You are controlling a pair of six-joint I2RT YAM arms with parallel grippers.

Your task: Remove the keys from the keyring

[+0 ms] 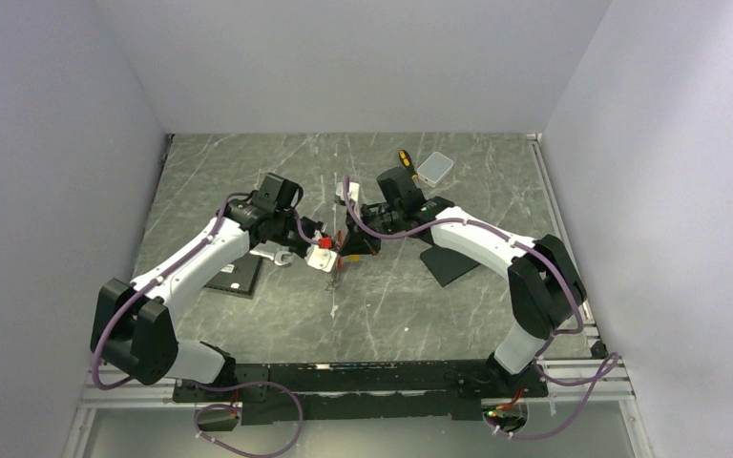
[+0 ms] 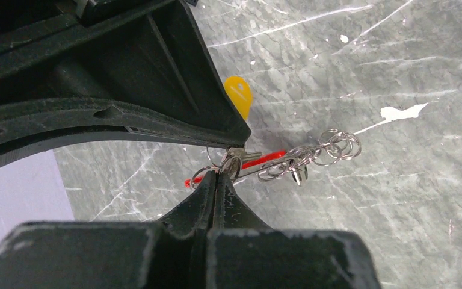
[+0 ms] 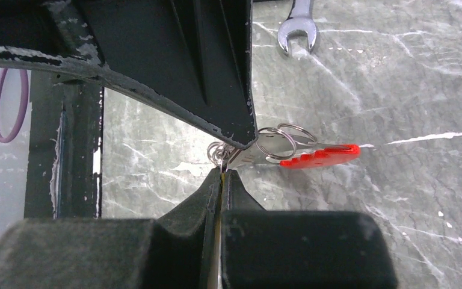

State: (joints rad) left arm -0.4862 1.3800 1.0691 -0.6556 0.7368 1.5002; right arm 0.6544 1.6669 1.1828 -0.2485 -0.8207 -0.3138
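Observation:
Both grippers meet above the table's middle and hold the bunch between them. My left gripper (image 1: 327, 254) (image 2: 217, 174) is shut on the keyring (image 2: 200, 177), pinching a thin ring beside a silvery key head (image 2: 233, 160). The red strip (image 2: 263, 160) and a chain of silvery rings (image 2: 319, 152) stretch right from it. My right gripper (image 1: 347, 244) (image 3: 223, 171) is shut on the keys; a thin brass-yellow edge shows between its jaws. A silvery key (image 3: 263, 150), rings (image 3: 286, 135) and the red strip (image 3: 320, 155) lie just beyond its tips. Part of the bunch (image 1: 335, 276) hangs below.
A silver wrench (image 1: 278, 256) (image 3: 298, 29) lies left of the grippers. The yellow-handled screwdriver (image 1: 405, 158) and a clear plastic box (image 1: 435, 169) sit at the back. Black pads lie at the left (image 1: 233, 278) and right (image 1: 450, 263).

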